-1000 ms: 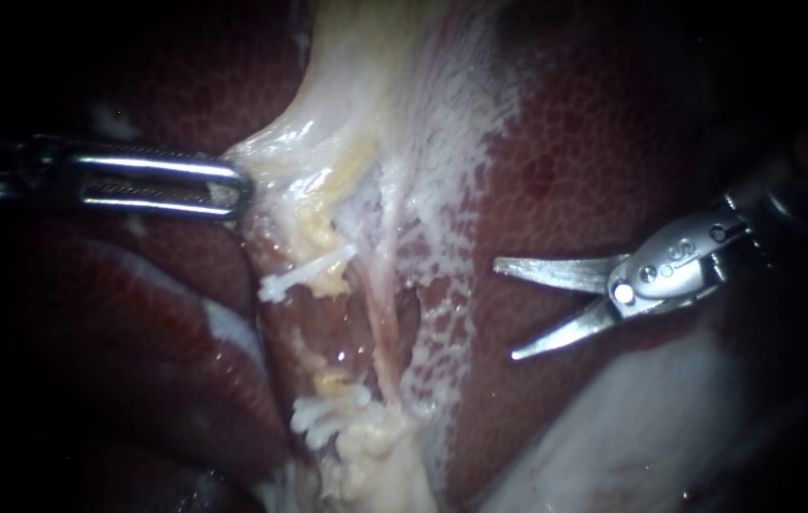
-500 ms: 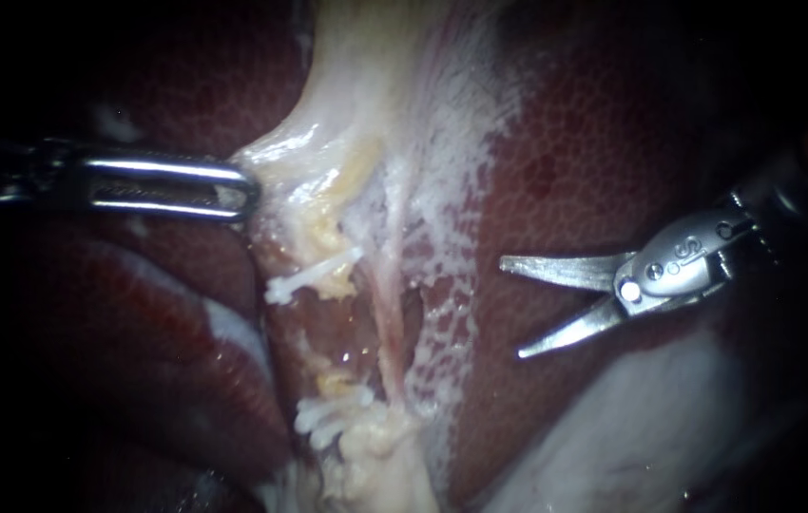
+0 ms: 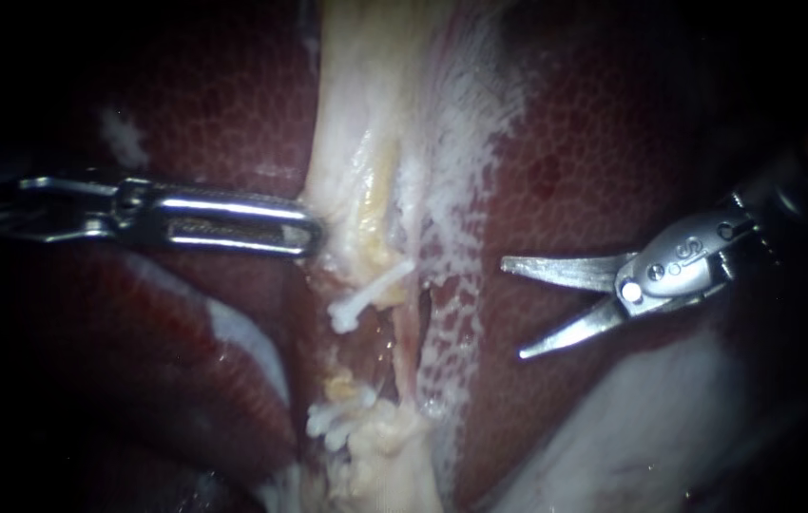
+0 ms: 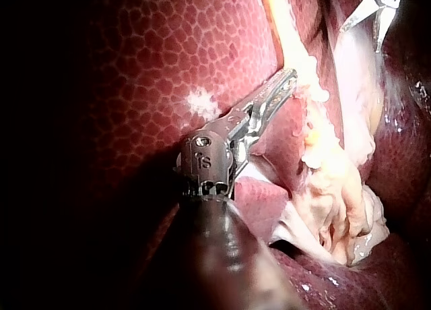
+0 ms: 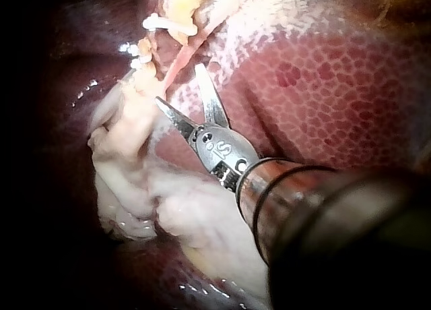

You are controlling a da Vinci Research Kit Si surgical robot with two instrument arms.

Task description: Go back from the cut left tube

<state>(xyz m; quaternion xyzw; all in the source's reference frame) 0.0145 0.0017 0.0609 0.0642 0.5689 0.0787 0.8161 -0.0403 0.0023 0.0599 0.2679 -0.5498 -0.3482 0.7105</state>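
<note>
We've got the right instrument w/ blades gaping, nothing btw them, over the liver, well apart from the cut left tube. Tube ends parted, white clips on both. Left instrument jaws clamp the pale tissue edge.

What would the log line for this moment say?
step: go back from cut left tube | left instrument: shut on pale tissue | right instrument: open, nothing gripped | clips: on both stumps

L instrument left of tissue strip, R instrument right, liver under all
</note>
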